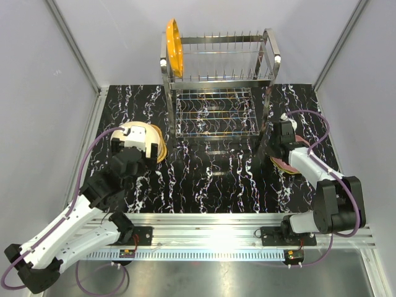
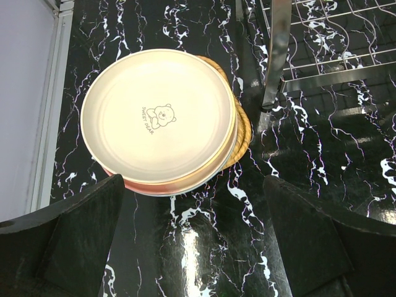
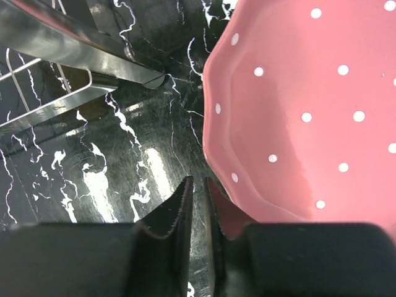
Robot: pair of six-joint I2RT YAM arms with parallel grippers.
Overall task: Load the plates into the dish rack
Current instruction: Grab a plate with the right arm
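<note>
Rack: your landmark is the tall two-tier dish rack (image 1: pixel 270 59) of shiny steel wire and tubing, at the far middle of the black, white-veined marble table (image 1: pixel 204 179).
Loaded: one round orange plate (image 1: pixel 174 46) stands on edge among the prongs at the rack's upper-left end. The prongs hold it upright, and it is the only plate you can see in the rack.
Left stack: in front of the rack's left corner a round cream plate (image 2: pixel 158 114) with a small bear print lies flat on top of a pile. A tan plate (image 2: pixel 243 133) pokes out from under it on the side towards the rack.
Left gripper: the left gripper (image 2: pixel 192 182) hangs above the near edge of that pile, jaws spread wide and holding nothing. I judge it is lined up for a rim.
Right stack: just off the rack's right leg a round pink plate (image 3: pixel 309 111) with white dots and a wavy rim lies flat.
Right gripper: the right gripper (image 3: pixel 198 182) sits low between the rack's right leg and the pink plate's rim, fingers pinched almost together. The rim lies just beside them and none of it shows in the slit (so treat it as closed on nothing, not as a grip).
Next: you will probably need to reopen the right gripper and reseat it over the rim before lifting.
Risk: the glossy rim is shallow and could slip.
</note>
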